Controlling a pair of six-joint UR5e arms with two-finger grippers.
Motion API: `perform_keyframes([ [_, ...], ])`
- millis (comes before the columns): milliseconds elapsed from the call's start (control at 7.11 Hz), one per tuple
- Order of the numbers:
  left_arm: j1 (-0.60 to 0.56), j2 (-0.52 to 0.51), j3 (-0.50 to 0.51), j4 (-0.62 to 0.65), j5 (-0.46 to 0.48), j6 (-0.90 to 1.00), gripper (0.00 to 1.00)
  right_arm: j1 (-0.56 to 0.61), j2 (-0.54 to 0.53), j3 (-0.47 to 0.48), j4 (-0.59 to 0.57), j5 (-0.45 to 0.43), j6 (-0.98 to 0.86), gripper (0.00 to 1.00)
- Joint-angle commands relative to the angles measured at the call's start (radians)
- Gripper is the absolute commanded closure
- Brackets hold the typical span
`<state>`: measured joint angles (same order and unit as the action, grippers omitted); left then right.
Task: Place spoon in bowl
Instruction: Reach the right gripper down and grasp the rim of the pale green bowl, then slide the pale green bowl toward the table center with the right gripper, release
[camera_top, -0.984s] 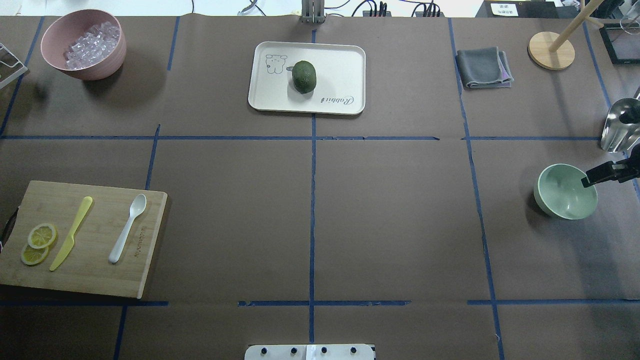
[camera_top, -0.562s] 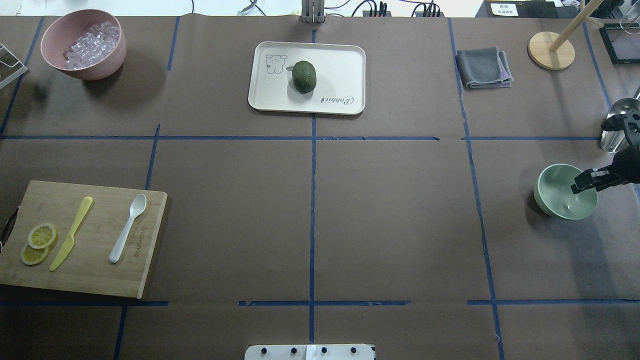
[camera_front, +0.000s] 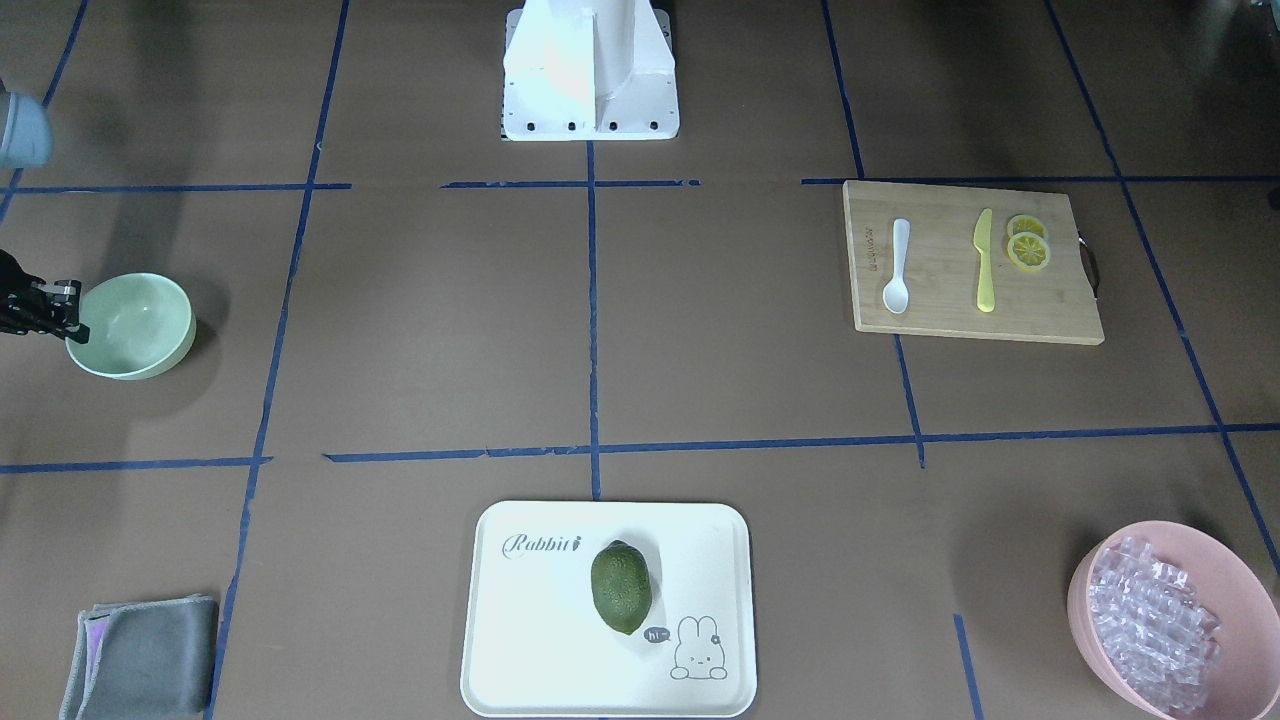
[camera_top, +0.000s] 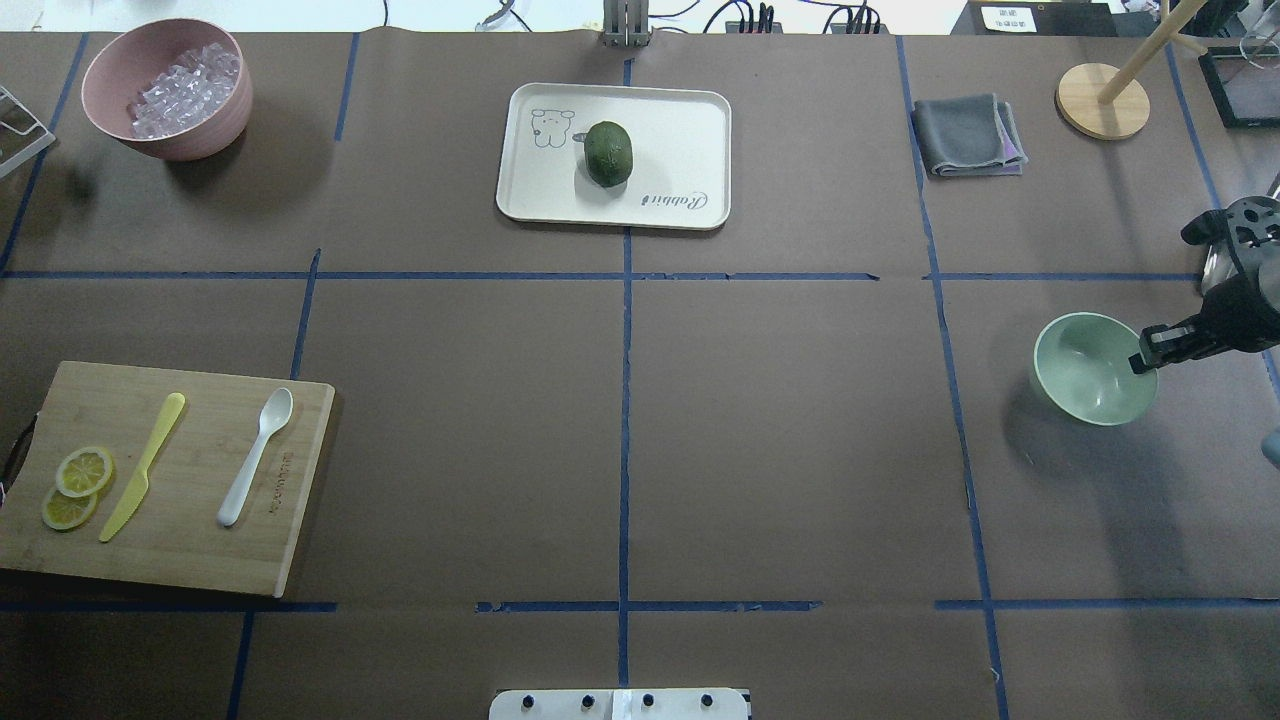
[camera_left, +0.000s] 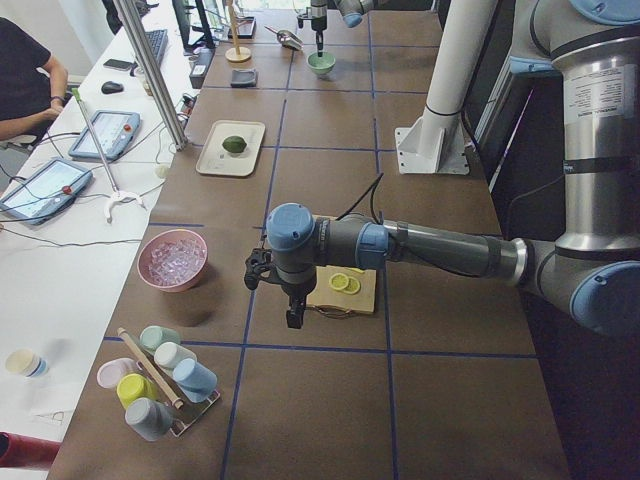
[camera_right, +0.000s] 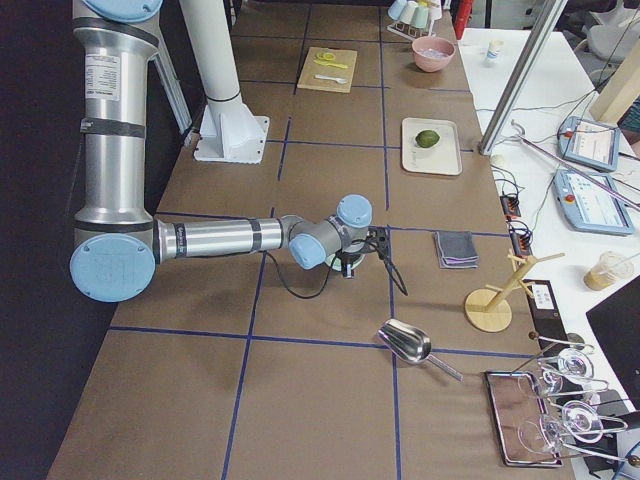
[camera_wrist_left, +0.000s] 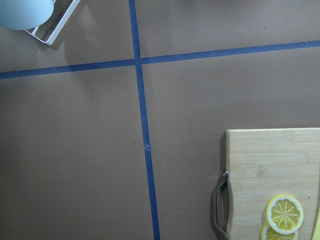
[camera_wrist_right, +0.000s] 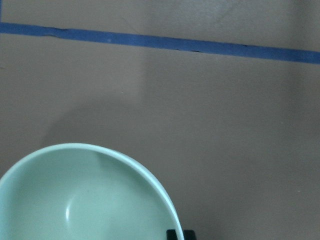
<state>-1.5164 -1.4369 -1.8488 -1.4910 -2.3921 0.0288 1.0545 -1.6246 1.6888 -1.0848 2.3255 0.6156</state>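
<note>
The white spoon (camera_top: 256, 455) lies on a wooden cutting board (camera_top: 200, 545) at the near left, beside a yellow knife (camera_top: 142, 466); it also shows in the front view (camera_front: 897, 266). The mint-green bowl (camera_top: 1090, 368) is at the far right, empty. My right gripper (camera_top: 1148, 355) is shut on the bowl's right rim; the front view shows the gripper (camera_front: 62, 306) and the bowl (camera_front: 135, 325). The right wrist view shows the bowl (camera_wrist_right: 85, 200) close up. My left gripper (camera_left: 292, 316) hovers by the board's outer end; I cannot tell whether it is open.
Lemon slices (camera_top: 75, 487) lie on the board's left end. A pink bowl (camera_top: 100, 105) with clear pieces stands far left. A white tray (camera_top: 680, 125) with a green fruit (camera_top: 608, 153) sits far centre. A grey cloth (camera_top: 968, 135) and a wooden stand (camera_top: 1102, 100) are far right.
My right gripper has moved left and slightly away from me and closed on the bowl; the bowl has shifted left with it. The spoon and board have not moved.
</note>
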Motion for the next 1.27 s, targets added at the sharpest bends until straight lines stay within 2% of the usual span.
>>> perform_keyframes([
  [0, -0.001, 0.003, -0.003, 0.0, -0.03, -0.001, 0.0, -0.097, 0.082, 0.142, -0.023, 0.032, 0.245, 1.0],
  [141, 0.002, 0.001, -0.003, 0.0, -0.03, 0.0, 0.0, -0.178, 0.159, 0.172, -0.03, 0.028, 0.339, 1.0],
  [281, 0.007, 0.001, -0.003, 0.002, -0.032, -0.003, 0.0, -0.28, 0.267, 0.169, -0.067, 0.015, 0.521, 1.0],
  [422, 0.04, 0.0, -0.006, -0.002, -0.033, -0.004, 0.0, -0.363, 0.405, 0.16, -0.187, -0.048, 0.591, 1.0],
  [562, 0.082, 0.001, -0.004, -0.041, -0.032, -0.01, 0.0, -0.446, 0.501, 0.152, -0.308, -0.16, 0.628, 1.0],
  [703, 0.085, 0.0, -0.004, -0.057, -0.032, -0.012, 0.0, -0.494, 0.591, 0.081, -0.323, -0.255, 0.73, 1.0],
  [984, 0.087, 0.0, -0.006, -0.058, -0.032, -0.01, 0.0, -0.514, 0.685, -0.047, -0.319, -0.299, 0.774, 1.0],
  [1125, 0.087, 0.0, -0.013, -0.058, -0.032, -0.01, 0.0, -0.533, 0.693, -0.063, -0.317, -0.339, 0.791, 0.99],
])
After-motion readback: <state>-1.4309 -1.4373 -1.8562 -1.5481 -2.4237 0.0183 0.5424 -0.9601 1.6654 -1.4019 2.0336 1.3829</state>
